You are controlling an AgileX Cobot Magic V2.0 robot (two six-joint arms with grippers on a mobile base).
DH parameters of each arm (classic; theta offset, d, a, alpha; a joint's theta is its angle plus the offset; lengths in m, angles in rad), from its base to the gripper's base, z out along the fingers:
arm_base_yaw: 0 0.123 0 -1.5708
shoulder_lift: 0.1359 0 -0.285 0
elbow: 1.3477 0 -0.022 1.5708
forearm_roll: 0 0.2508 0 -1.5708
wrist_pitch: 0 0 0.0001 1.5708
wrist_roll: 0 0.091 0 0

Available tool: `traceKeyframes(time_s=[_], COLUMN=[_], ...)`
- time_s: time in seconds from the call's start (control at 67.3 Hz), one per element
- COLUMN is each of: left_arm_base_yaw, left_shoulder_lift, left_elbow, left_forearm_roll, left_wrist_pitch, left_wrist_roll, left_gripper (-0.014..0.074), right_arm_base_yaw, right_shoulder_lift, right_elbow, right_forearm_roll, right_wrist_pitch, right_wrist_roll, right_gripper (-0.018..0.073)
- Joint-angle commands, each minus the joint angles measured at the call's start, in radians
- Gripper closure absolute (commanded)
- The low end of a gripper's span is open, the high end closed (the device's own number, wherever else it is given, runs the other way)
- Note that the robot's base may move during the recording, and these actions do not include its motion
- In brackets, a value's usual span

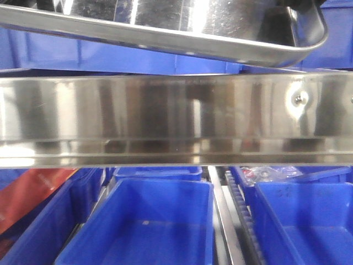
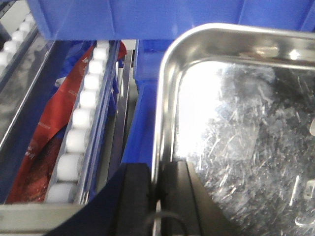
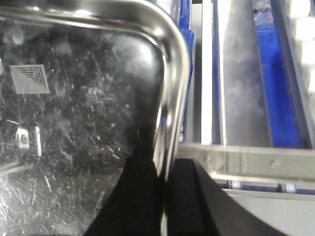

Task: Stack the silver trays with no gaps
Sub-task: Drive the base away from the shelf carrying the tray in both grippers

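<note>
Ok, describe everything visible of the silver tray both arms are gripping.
The silver tray is shallow, shiny, steel by its look, with rounded corners, a rolled-out rim and a heavily scuffed flat bottom. In the front view it hangs tilted above the steel shelf rail and blue bins. The left pincer is shut on one side rim, the right pincer on the opposite rim.

Front cam sits close, facing the long flat steel shelf rail (image 1: 176, 118) straight on, deep blue plastic bins (image 1: 149, 221) below it; the wrist cams look down past the left gripper (image 2: 156, 196) and right gripper (image 3: 165, 196). All three share the shiny shallow stainless-steel tray (image 1: 165, 22); each wrist sees one rounded corner.
</note>
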Motion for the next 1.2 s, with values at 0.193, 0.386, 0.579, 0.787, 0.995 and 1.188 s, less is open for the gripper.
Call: traceKeyframes(time_s=[0.193, 0.386, 0.579, 0.787, 0.995, 1.188], left_arm_base_yaw=[-0.002, -0.002, -0.002, -0.002, -0.002, -0.002], left_shoulder_lift=[0.003, 0.003, 0.003, 0.003, 0.003, 0.003], left_elbow=[-0.003, -0.003, -0.003, -0.003, -0.003, -0.003], left_forearm_roll=[0.028, 0.028, 0.028, 0.028, 0.028, 0.028], left_wrist_pitch=[-0.053, -0.053, -0.053, -0.053, -0.053, -0.053], left_wrist_roll=[0.001, 0.001, 0.001, 0.001, 0.001, 0.001], left_gripper=[0.0613, 0.0613, 0.0613, 0.0613, 0.0613, 0.0613], right_arm_base_yaw=[0.008, 0.008, 0.008, 0.008, 0.008, 0.008], right_shoulder_lift=[-0.003, -0.003, -0.003, -0.003, -0.003, -0.003], right_elbow=[-0.017, -0.017, -0.017, -0.017, -0.017, -0.017], right_forearm_roll=[0.003, 0.003, 0.003, 0.003, 0.003, 0.003], right_wrist_pitch=[-0.098, -0.098, -0.098, -0.098, -0.098, -0.098], right_wrist_roll=[-0.013, -0.013, -0.013, -0.013, -0.013, -0.013], right_gripper=[0.0575, 0.0575, 0.0575, 0.0575, 0.0575, 0.0575])
